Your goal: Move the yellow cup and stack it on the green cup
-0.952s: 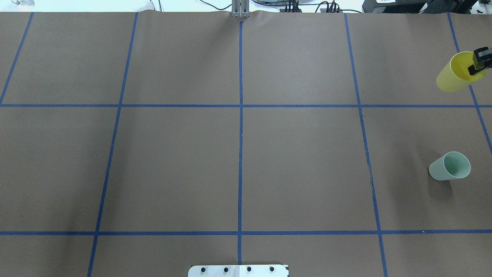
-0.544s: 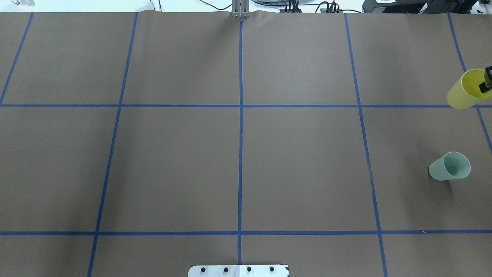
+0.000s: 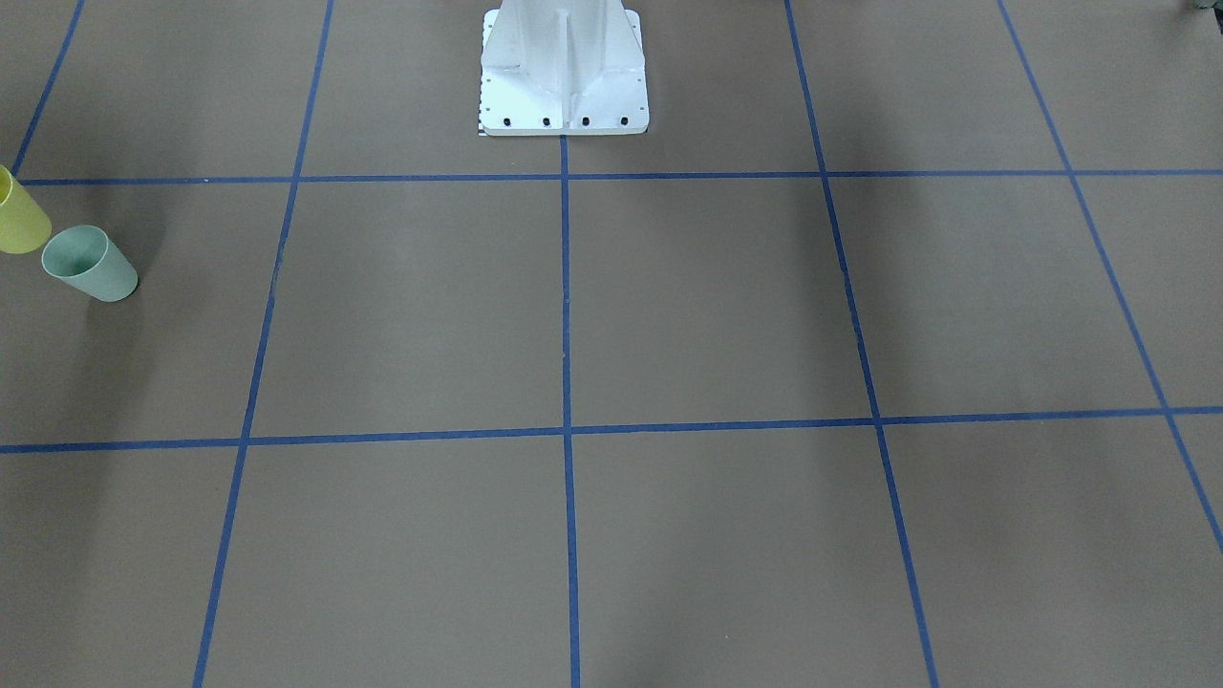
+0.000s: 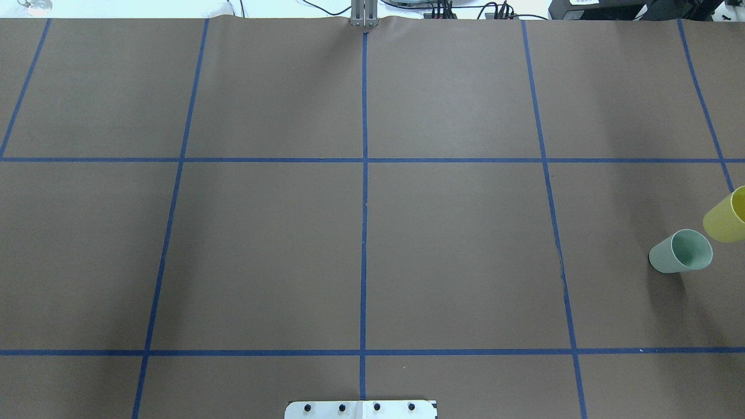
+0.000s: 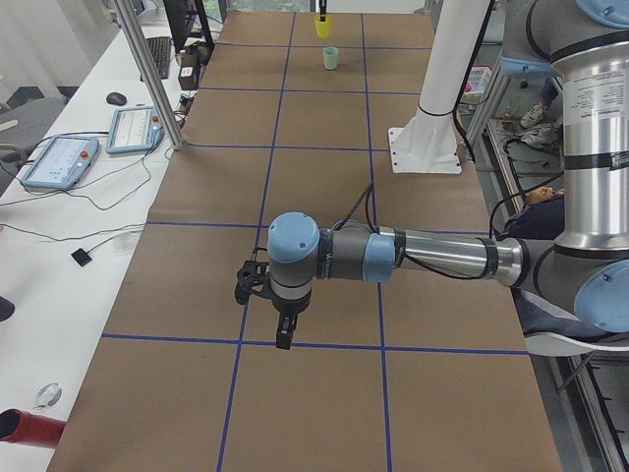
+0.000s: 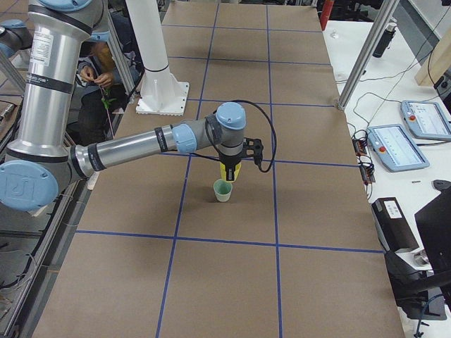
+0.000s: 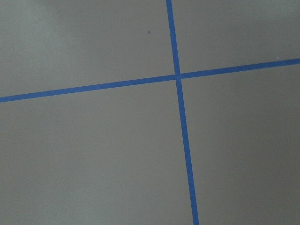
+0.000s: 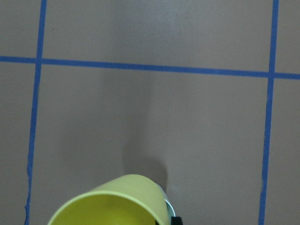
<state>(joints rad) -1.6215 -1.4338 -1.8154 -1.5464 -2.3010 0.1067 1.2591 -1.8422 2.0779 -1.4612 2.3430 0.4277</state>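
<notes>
status: transfer step, mid-carry. my right fingers point(image 8: 176, 220) are clamped on the yellow cup point(image 4: 724, 224) and i'm holding it off the desk point(image 4: 454, 250), mouth up and roughly upright. only a sliver of one finger is showing in the right wrist view, so i'm reading the grip from the cup hanging in the air, not from seeing the pinch.

the green cup point(image 4: 680, 253) is standing upright on the desk at my far right side, mouth open and nothing in it. in the overhead view the yellow cup is sitting just beside it, on the far-and-outer side, half cut off by the frame edge. in the right side view it's hanging just above and a bit behind the green rim. so i'm judging it as close but not centred yet, and stacking is not yet done.

the next move is calling for a short lateral shift to bring the yellow base over the green mouth, then a straight descent until it nests, then release. both cups are tapered, so a small offset should self-centre. the risk i'm seeing is clipping the green rim and tipping it.

my left fingers point(image 5: 283, 332) are hanging over the blue tape point(image 7: 180, 117) well away from both cups. i can't tell whether they're apart or together.
</notes>
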